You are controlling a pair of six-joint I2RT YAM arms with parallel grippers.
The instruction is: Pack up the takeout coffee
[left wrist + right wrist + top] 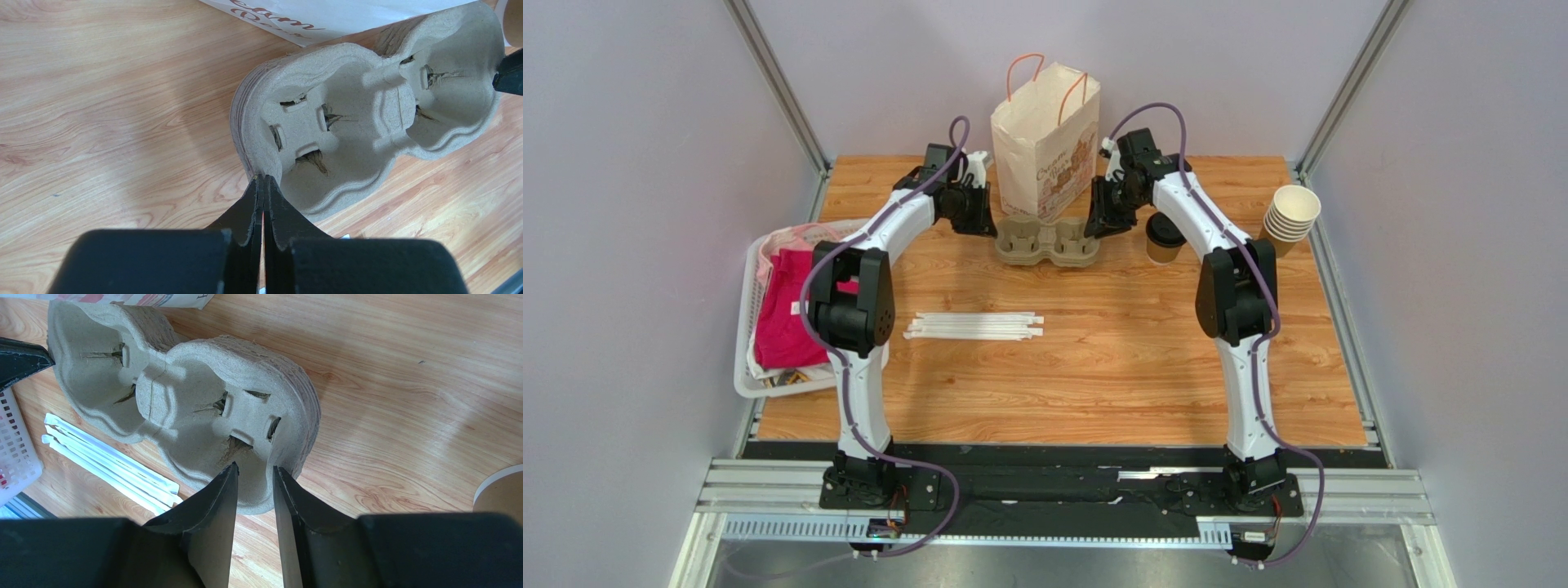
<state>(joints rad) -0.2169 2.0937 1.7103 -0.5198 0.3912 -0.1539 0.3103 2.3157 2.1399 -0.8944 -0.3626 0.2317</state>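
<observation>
Left hand (986, 211) and right hand (1100, 218) sit at the two ends of the cup tray (1048, 246) in the top view. The paper bag (1044, 137) stands just behind the tray. The takeout coffee (1162, 238) stands on the worktop (1112, 368), just right of the right hand and close under that arm. Stacked cups (1291, 216) sit at the far right edge. Straws (974, 326) and a white basket (744, 331) are nearer.

From the left wrist, the left hand (263, 179) is pinched tight, its tips touching the tray's rim.

From the right wrist, the right hand (255, 471) has its fingers apart, the tray's rim between them, not squeezed.
</observation>
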